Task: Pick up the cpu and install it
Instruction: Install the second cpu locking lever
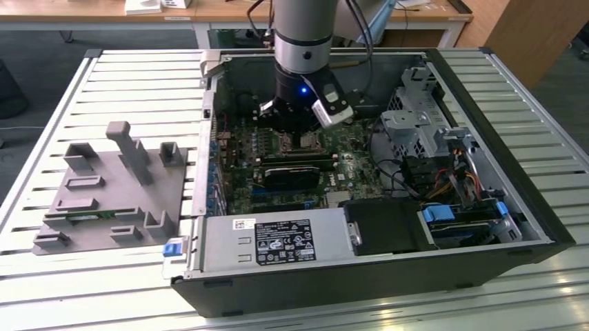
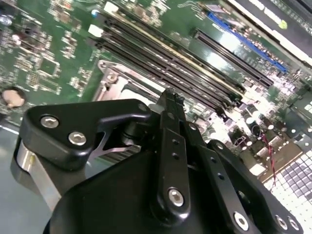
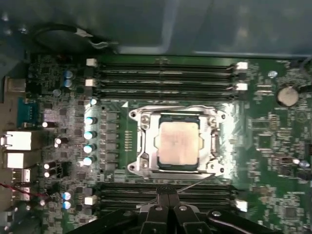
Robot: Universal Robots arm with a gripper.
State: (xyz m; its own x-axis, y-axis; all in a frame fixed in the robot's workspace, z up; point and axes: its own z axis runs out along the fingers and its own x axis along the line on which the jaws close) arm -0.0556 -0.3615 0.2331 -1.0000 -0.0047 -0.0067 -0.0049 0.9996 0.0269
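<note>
Exterior high overview, wrist views near motherboard (image 3: pixel 273 146)

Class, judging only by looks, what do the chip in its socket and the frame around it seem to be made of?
The chip: apparently metal on top, a dull pale-grey satin face with soft glare. The frame around it: seemingly bright bare metal, shiny, with sharp highlights along its edges. The circuit board beneath looks like green lacquered laminate.

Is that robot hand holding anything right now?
No. The hand looks closed on nothing; the cpu already sits in its socket on the motherboard.
</note>
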